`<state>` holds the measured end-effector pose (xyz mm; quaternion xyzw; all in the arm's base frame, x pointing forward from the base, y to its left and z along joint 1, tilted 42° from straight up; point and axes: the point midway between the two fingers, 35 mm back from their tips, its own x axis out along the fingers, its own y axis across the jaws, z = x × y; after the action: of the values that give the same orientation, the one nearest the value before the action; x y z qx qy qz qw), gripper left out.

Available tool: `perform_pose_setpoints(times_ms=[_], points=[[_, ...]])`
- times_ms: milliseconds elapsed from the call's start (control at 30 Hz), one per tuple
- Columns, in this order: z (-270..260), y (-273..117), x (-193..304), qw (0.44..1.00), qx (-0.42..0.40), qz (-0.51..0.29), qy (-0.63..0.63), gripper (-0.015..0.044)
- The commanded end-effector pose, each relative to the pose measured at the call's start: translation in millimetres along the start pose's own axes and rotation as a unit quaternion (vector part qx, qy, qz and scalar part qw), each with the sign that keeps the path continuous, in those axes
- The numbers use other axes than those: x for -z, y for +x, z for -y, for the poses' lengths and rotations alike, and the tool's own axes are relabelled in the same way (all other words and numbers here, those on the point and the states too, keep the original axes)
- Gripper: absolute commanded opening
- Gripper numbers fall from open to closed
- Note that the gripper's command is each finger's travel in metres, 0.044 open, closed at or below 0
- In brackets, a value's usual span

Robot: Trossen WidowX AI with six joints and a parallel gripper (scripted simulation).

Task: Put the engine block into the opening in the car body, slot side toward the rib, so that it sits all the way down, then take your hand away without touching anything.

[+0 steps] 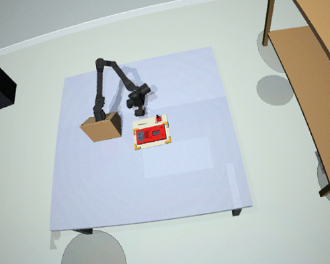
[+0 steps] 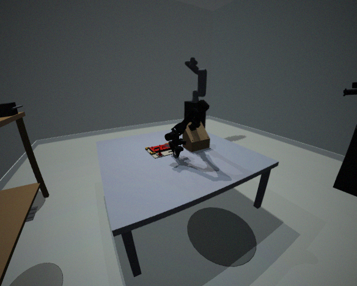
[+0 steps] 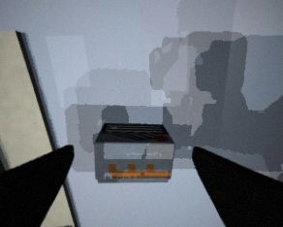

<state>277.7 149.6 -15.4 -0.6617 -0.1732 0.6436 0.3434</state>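
Observation:
The engine block (image 3: pixel 134 162), grey with a dark ribbed top and orange marks on one side, stands on the table beside the cream board in the wrist view. In the top and exterior views it is mostly or wholly hidden by the gripper. My gripper (image 1: pixel 140 113) (image 2: pixel 177 156) (image 3: pixel 135 151) is open and low over it. In the wrist view the block shows between the fingertips, with a gap on each side; their exact height above it is unclear. The red car body (image 1: pixel 147 140) (image 2: pixel 157 149) lies on the board, with its dark opening (image 1: pixel 156 132) toward the right in the top view.
The cream board (image 1: pixel 153 144) (image 3: pixel 15 87) has orange corner brackets around the car body. A red piece with a black upright (image 1: pixel 158 119) (image 2: pixel 159 154) stands at its edge near my gripper. The brown box (image 1: pixel 103 130) (image 2: pixel 200 145) is under the arm's base.

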Motion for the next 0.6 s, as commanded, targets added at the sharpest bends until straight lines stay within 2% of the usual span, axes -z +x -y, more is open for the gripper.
perform_pose_setpoints(times_ms=[0, 267, 533, 567], points=[[-0.8, 6.0, -1.3, 1.000, -0.002, 0.001, 0.002, 0.0440], [-0.8, 6.0, -1.3, 1.000, -0.002, 0.001, 0.002, 0.0230], [-0.8, 6.0, -1.3, 1.000, -0.002, 0.001, 0.002, 0.0177], [-0.8, 6.0, -1.3, 1.000, -0.002, 0.001, 0.002, 0.0150]])
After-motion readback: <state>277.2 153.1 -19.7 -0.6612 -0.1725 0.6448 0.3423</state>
